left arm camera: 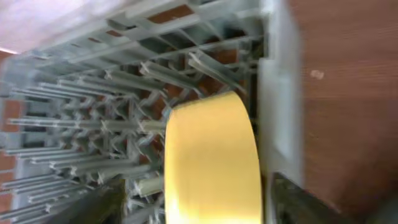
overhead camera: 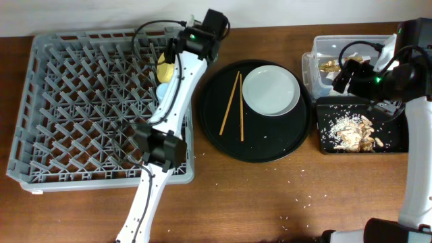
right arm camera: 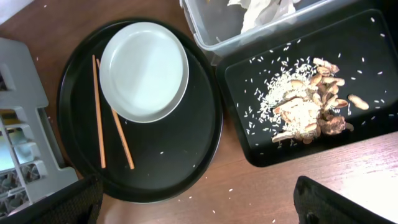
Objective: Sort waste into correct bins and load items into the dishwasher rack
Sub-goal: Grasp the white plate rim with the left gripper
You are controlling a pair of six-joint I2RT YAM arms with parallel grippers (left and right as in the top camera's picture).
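Observation:
The yellow bowl (overhead camera: 165, 68) stands on edge among the pegs at the back right of the grey dishwasher rack (overhead camera: 74, 101). My left gripper (overhead camera: 172, 59) is open around it. In the left wrist view the bowl (left arm camera: 211, 162) sits between the fingers (left arm camera: 199, 208) with a gap on each side. A light-blue cup (overhead camera: 163, 88) sits just in front of the bowl. My right gripper (overhead camera: 343, 75) hovers open and empty (right arm camera: 208, 205) above the bins. The white plate (overhead camera: 271, 90) and the chopsticks (overhead camera: 233, 104) lie on the round black tray (overhead camera: 270, 145). The pink-white cup is out of view.
The clear tub (overhead camera: 317, 47) holds a gold-brown wrapper (overhead camera: 329, 65) and a white napkin (right arm camera: 261, 9). The shallow black rectangular tray (overhead camera: 398, 145) holds food scraps with rice (right arm camera: 305, 106). Rice grains are scattered on the wooden table (overhead camera: 297, 202).

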